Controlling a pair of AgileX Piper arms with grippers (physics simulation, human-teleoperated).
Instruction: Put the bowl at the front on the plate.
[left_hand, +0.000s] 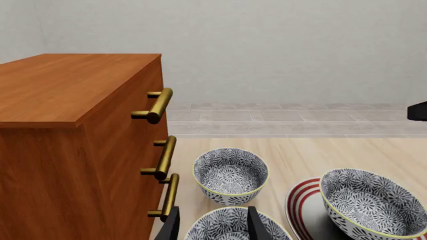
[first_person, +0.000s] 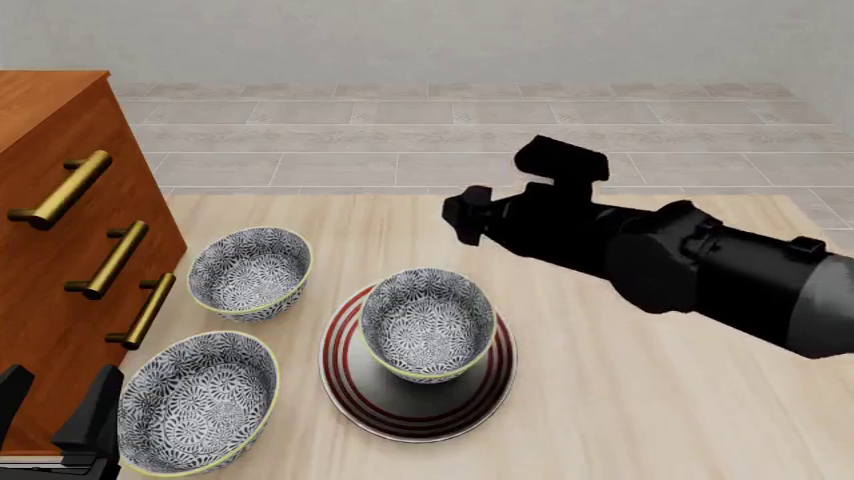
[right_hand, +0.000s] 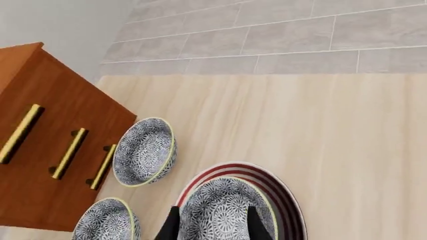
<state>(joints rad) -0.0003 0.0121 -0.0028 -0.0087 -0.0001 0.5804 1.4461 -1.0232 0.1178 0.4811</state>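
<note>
Beneath the right pincer: the bowl (right_hand: 223, 207) is sitting upright on the plate (right_hand: 279, 192), its rim showing between the two fingertips.
Right pincer (right_hand: 213, 226): it is hanging spread wide over the bowl, pinching nothing and, judging by the front view, well clear of the rim.
Left pincer (left_hand: 215, 222): it is also spread and empty, hovering low above the second bowl (first_person: 198, 400).
Off to the right pincer's left: the third bowl (first_person: 250, 272) is resting on the table (first_person: 641, 400), near the wooden drawer cabinet (first_person: 54, 150).
Step in hand: the placing is looking done, so the job is probably getting the right arm away cleanly.
Doing it well: the fingers should be staying spread while the arm is rising straight up, then pulling back only once above the rim.
Risk: a sideways drift while low could be clipping the rim, tipping the bowl or sliding it off the plate's red rings.
</note>
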